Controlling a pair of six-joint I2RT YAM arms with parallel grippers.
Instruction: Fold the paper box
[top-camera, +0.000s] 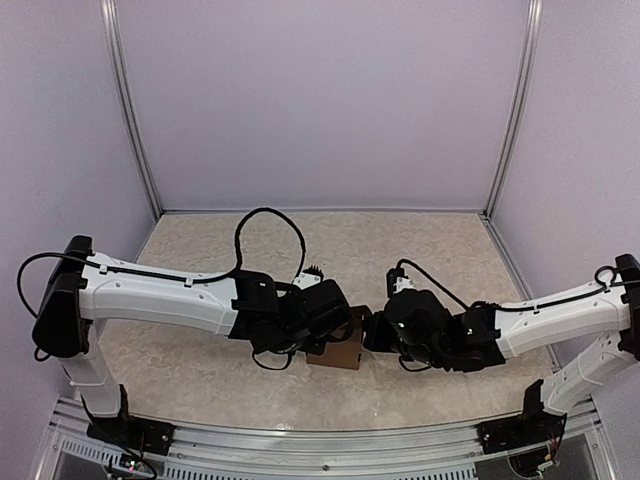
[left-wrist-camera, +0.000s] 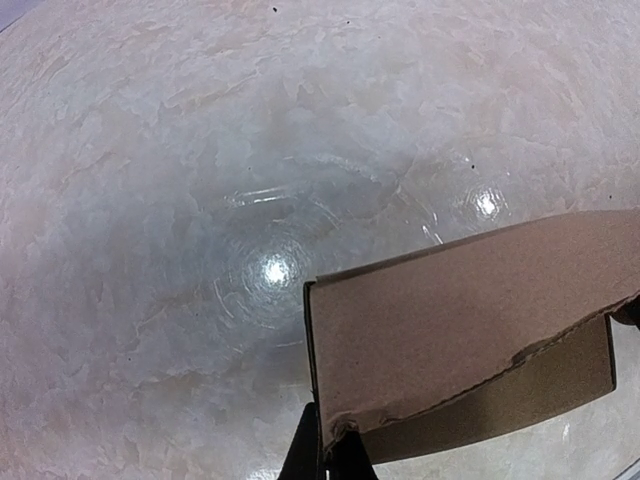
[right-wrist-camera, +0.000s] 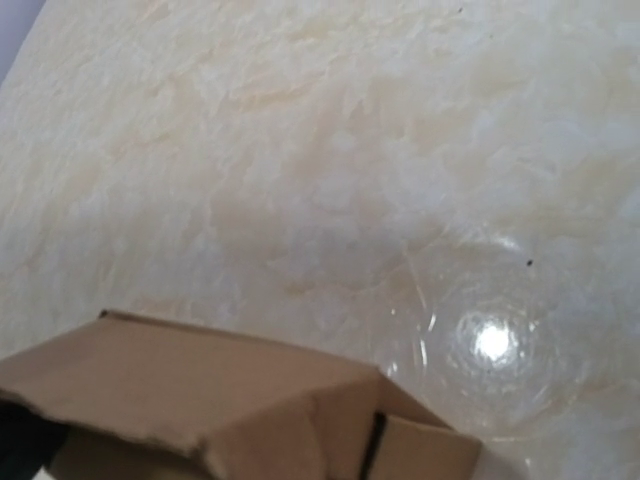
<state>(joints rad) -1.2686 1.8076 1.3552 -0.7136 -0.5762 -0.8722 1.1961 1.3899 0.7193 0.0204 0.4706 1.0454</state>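
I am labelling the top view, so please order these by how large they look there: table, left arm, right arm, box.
1. table
2. left arm and right arm: they look about alike, so I do not rank them
3. box

A brown paper box (top-camera: 338, 355) seems to rest on the glossy, beige marbled table (top-camera: 420, 250).

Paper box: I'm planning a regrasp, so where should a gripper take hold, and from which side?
Probably a thin panel edge of the paper box, coming in from its left end, as the left gripper does at the corner. The cardboard walls are single sheets that jaws can pinch; the broad faces look harder to span.
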